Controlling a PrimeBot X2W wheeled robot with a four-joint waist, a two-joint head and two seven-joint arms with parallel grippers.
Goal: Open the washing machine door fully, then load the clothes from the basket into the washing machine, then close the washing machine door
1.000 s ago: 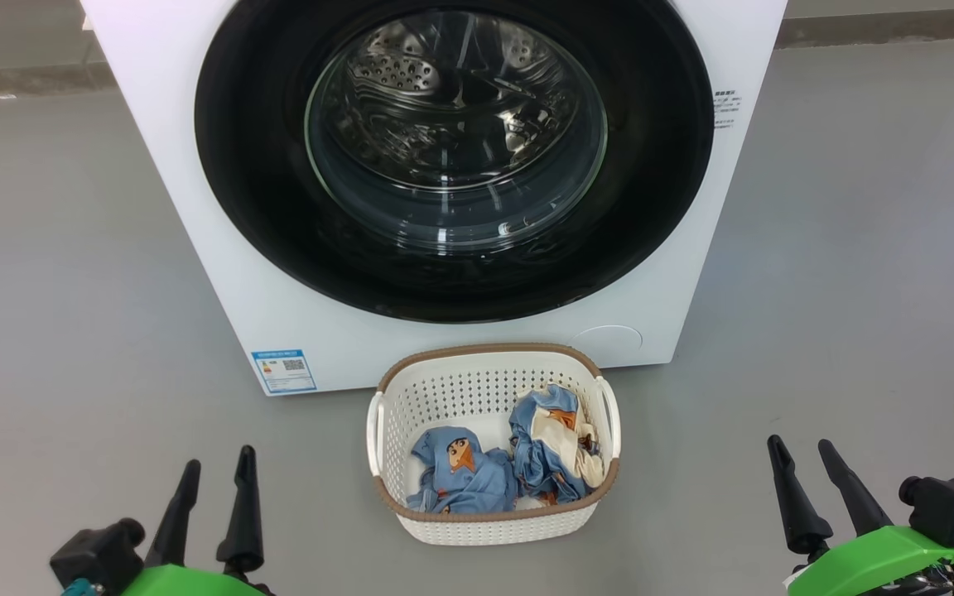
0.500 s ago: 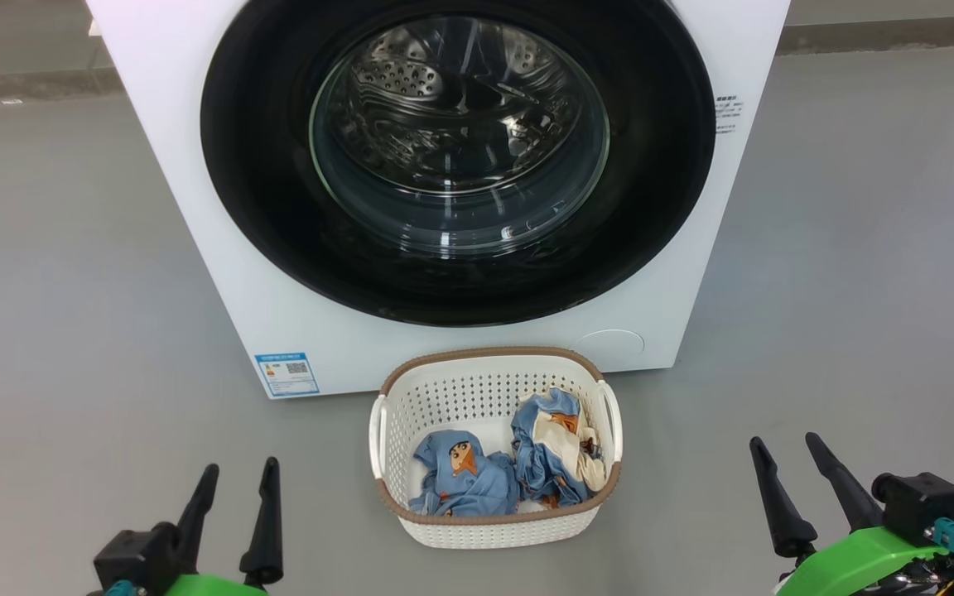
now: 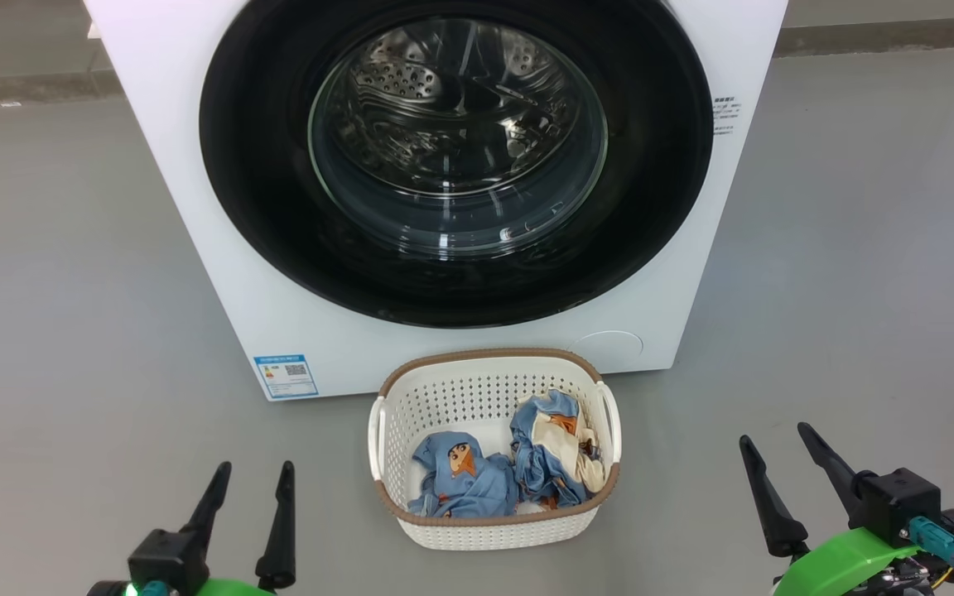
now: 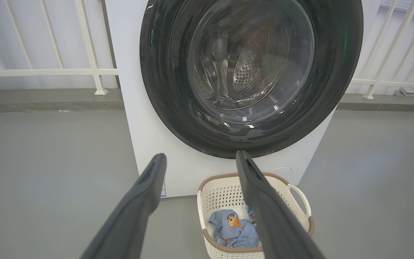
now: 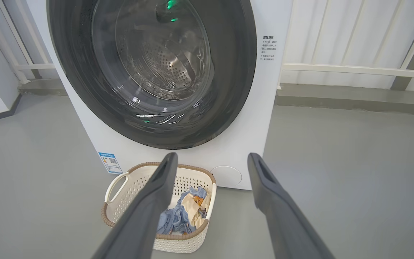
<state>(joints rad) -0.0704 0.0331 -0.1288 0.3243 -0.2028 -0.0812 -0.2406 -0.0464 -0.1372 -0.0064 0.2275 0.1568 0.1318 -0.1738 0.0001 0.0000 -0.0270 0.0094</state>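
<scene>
Two pieces of clothes (image 3: 464, 484): soft blue fabric printed with a cartoon face, one patched cream and orange. Both lie crumpled in the basket (image 3: 493, 530), not yet loaded.

Basket: small, rectangular, cream perforated plastic, brown woven-look rim, side handles. Stands on the smooth grey floor (image 3: 71, 331) just before the washing machine (image 3: 344, 348), probably to keep the lift into the drum short.

Washing machine: white, boxy; blue sticker (image 3: 285, 375) and round cap (image 3: 607, 343) low on its front.

Washing machine door (image 3: 456, 157): large, round, glossy black, bulging clear glass centre. Stands slightly ajar, with the perforated steel drum (image 3: 411, 74) visible through it, so opening looks like the step in hand.

Left gripper (image 3: 255, 468), right gripper (image 3: 773, 433): each has two long dark tapered fingers, spread wide and holding nothing. They sit low on either side of the basket, well apart from the door, seemingly poised to reach.
</scene>
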